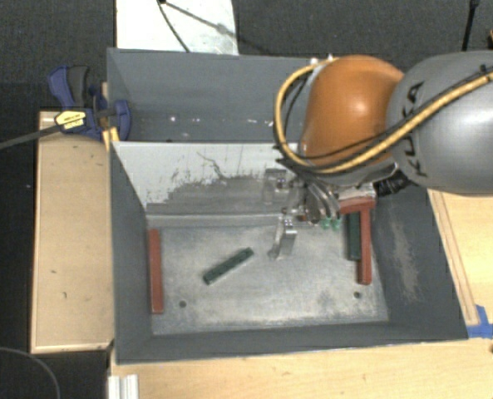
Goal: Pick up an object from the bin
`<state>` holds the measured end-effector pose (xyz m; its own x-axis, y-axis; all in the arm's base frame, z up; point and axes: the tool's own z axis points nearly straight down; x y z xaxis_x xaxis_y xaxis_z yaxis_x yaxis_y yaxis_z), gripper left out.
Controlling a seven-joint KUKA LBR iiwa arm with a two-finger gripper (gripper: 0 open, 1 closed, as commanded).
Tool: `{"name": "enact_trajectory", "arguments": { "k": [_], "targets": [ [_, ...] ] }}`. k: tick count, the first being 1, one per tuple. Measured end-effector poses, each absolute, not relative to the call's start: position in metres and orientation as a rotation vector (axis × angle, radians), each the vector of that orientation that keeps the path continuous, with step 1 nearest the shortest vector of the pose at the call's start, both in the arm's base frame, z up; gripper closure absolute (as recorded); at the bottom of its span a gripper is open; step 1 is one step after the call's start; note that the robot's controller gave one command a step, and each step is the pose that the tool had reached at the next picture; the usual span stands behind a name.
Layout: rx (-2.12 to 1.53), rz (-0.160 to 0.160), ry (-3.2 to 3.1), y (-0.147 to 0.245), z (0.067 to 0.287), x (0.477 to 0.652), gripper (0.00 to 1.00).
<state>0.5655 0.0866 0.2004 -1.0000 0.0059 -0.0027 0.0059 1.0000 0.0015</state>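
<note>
Approach step, I judge: 1 dark-green flat plastic bar (228, 266) lies just down-left of the pincer (283, 241), whose opening I cannot tell; next it needs shifting over and lowering.

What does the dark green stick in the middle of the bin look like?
The green stick is short, straight and dark, with flat sides, maybe painted wood or plastic. It lies flat on the grey bin floor, near the middle, slanted, with its right end pointing toward the back wall. It looks whole. Nothing rests on it. The hand hangs near its right end, apart from it.
</note>
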Motion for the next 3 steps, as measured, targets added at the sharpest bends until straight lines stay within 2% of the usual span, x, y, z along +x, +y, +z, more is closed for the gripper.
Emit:
{"name": "enact_trajectory", "arguments": {
  "k": [1,2,3],
  "targets": [
    [-0.629,0.002,3.081,0.109,0.068,0.576,0.00],
    [-0.620,0.002,3.078,0.109,0.071,0.578,1.00],
    [-1.267,-0.004,2.865,0.082,0.231,0.581,1.00]
  ]
}}
